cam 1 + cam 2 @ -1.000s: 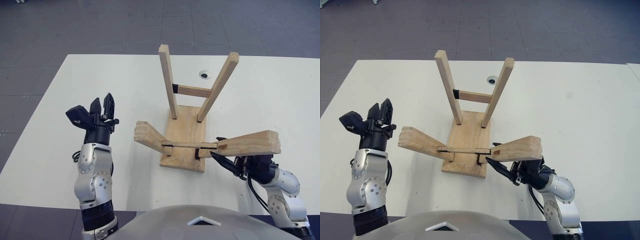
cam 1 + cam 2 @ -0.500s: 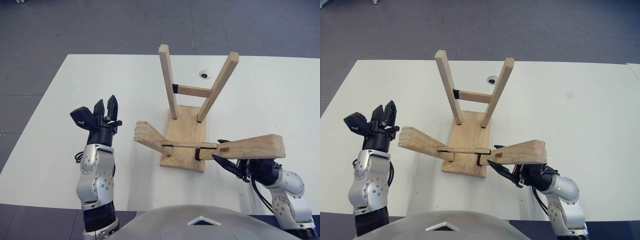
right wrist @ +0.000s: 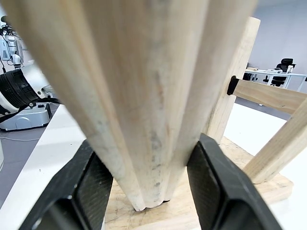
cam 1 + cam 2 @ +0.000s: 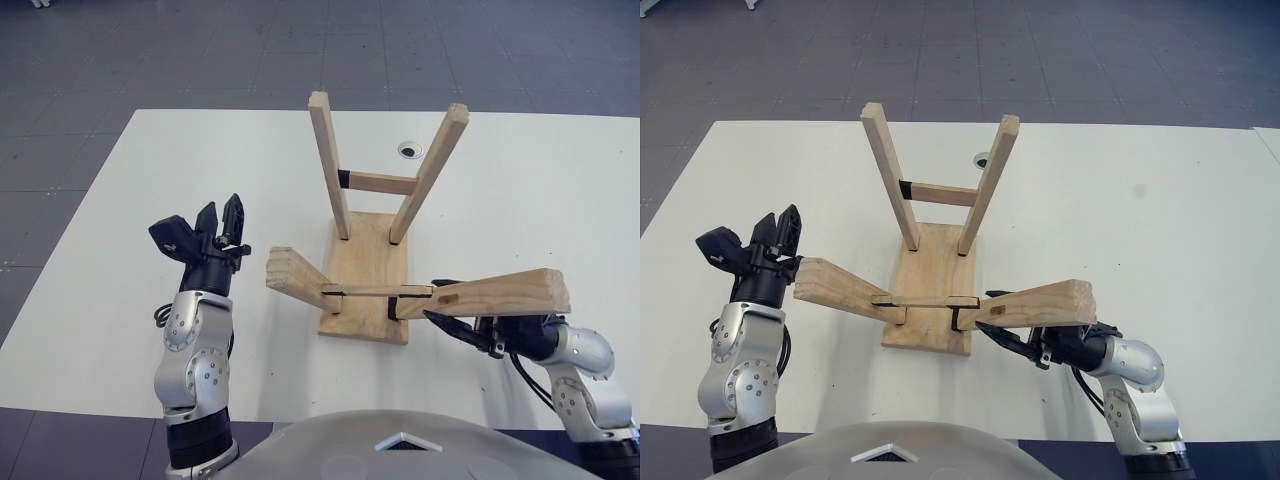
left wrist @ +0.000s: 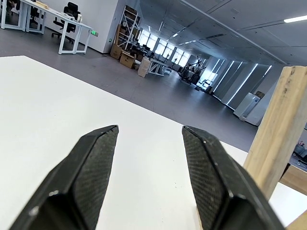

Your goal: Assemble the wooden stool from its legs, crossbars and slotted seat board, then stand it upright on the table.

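Over the last second the left gripper (image 4: 222, 214) has drifted in toward the stool, and the two far legs have tipped a little to the left. The near-right leg (image 4: 500, 292) now leans farther out than before.

The left gripper hangs above the table (image 4: 150, 170) with its two fingers (image 5: 91, 172) spread apart and nothing between them. It sits just beside the free end of the near-left leg (image 4: 295, 278) without touching it.

The right gripper (image 4: 452, 326) is clamped on the near-right leg from below. In the right wrist view its pads (image 3: 91, 191) press against both sides of the wood. That leg reaches out to the right, slanting steeply upward and clear of the table.

A thin near crossbar (image 4: 375, 291) links the two near legs (both splay outward rather than standing straight). Their inner ends meet the seat board (image 4: 365, 265) at its near end.

The seat board lies flat on the table, so the stool is upside down. At the board's far end the far-left leg (image 4: 330, 165) and far-right leg (image 4: 428, 175) rise upright, leaning apart. The far crossbar (image 4: 382, 182) joins them about halfway up.

Beyond them a round cable hole (image 4: 410, 150) is set into the tabletop.
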{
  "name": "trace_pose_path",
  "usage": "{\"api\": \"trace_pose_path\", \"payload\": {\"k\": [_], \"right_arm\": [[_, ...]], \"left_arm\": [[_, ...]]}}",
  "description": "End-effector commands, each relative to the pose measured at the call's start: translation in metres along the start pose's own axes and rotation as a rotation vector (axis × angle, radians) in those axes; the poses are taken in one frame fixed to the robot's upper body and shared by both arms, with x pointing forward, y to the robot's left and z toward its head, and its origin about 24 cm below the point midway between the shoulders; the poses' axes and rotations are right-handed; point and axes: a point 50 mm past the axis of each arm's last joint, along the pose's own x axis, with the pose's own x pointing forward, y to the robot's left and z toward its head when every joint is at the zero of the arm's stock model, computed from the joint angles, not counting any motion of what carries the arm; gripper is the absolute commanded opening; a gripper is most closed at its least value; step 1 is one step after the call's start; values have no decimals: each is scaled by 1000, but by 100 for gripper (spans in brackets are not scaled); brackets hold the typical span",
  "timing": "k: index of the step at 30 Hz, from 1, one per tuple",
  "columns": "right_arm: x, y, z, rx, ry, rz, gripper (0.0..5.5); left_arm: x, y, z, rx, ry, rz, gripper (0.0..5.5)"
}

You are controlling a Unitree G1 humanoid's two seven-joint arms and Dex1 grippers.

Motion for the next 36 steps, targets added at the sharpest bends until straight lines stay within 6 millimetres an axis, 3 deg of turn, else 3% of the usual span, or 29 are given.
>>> {"api": "trace_pose_path", "payload": {"k": [1, 7, 29, 36], "right_arm": [[-2, -4, -4, 2, 64, -19, 215], [4, -16, 0, -1, 96, -54, 215], [27, -34, 19, 12, 216, 57, 215], [33, -28, 17, 4, 231, 70, 215]], "left_arm": [[-3, -6, 0, 12, 15, -36, 245], [-5, -12, -2, 16, 33, -67, 245], [-7, -18, -12, 10, 91, -83, 245], [-8, -18, -11, 19, 81, -84, 245]]}}
